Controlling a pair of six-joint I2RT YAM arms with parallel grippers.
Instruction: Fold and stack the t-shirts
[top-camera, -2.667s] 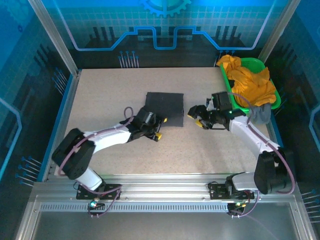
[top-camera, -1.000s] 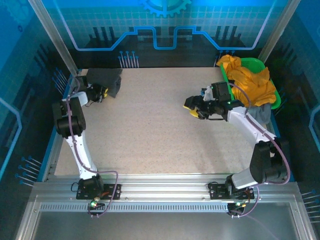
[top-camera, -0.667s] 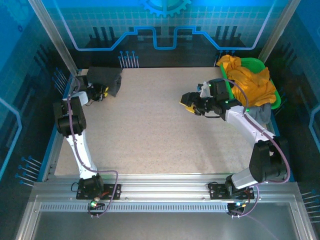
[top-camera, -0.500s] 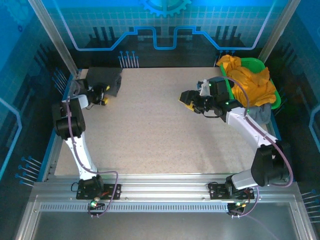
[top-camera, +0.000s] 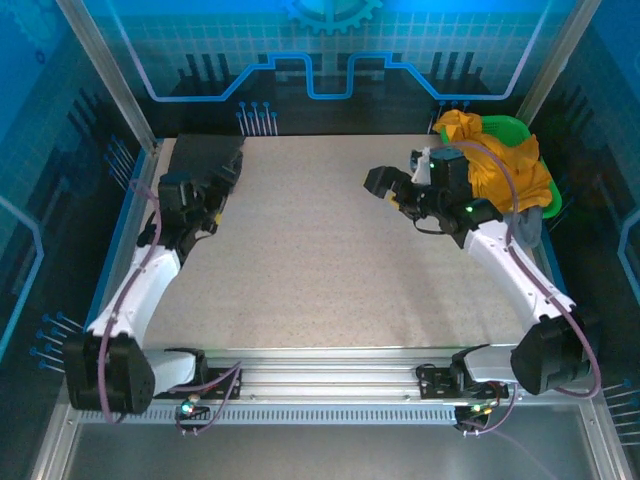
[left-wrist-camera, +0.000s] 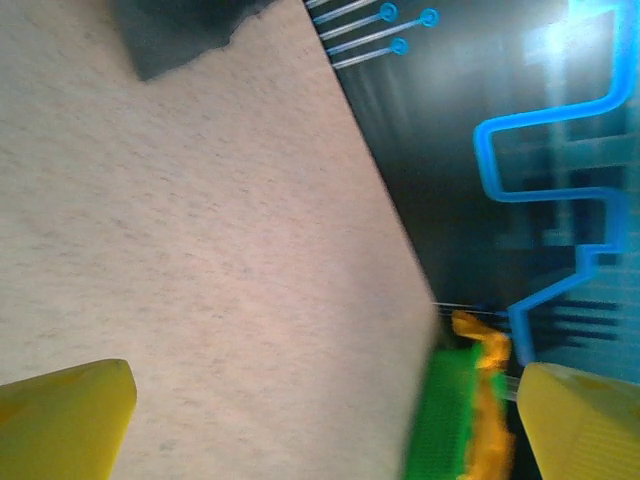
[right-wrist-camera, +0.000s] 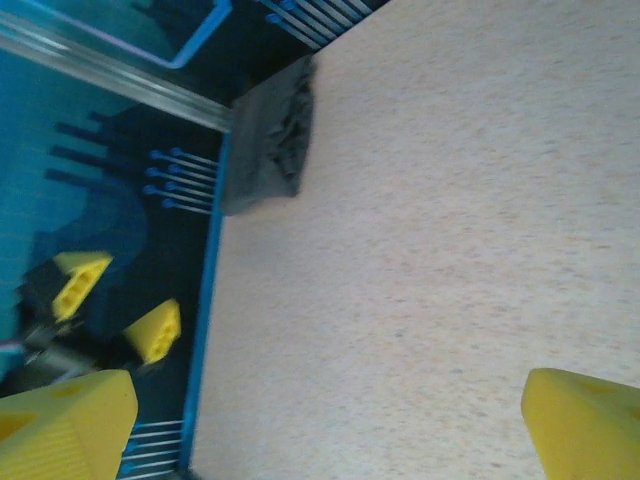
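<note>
A folded dark charcoal t-shirt (top-camera: 207, 158) lies in the far left corner of the table; it also shows as the dark shirt (left-wrist-camera: 185, 30) and the dark shirt (right-wrist-camera: 270, 140) in the wrist views. My left gripper (top-camera: 205, 212) is just near of it, open and empty, its yellow fingertips (left-wrist-camera: 60, 420) spread wide. A mustard-orange t-shirt (top-camera: 500, 165) fills the green basket (top-camera: 515, 128), and a lighter grey t-shirt (top-camera: 520, 226) hangs over its near rim. My right gripper (top-camera: 388, 190) hovers left of the basket, open with nothing between its fingertips (right-wrist-camera: 585, 425).
The table's blue left edge (right-wrist-camera: 205, 340) runs beside the dark shirt. In the left wrist view the green basket (left-wrist-camera: 445, 415) with orange cloth (left-wrist-camera: 485, 395) is blurred at the table's far side. Bare speckled tabletop (top-camera: 300, 260) lies between the two arms.
My left gripper opened, let go of the folded dark shirt in the far left corner and rose. My right gripper opened wider and drifted slightly farther back.
</note>
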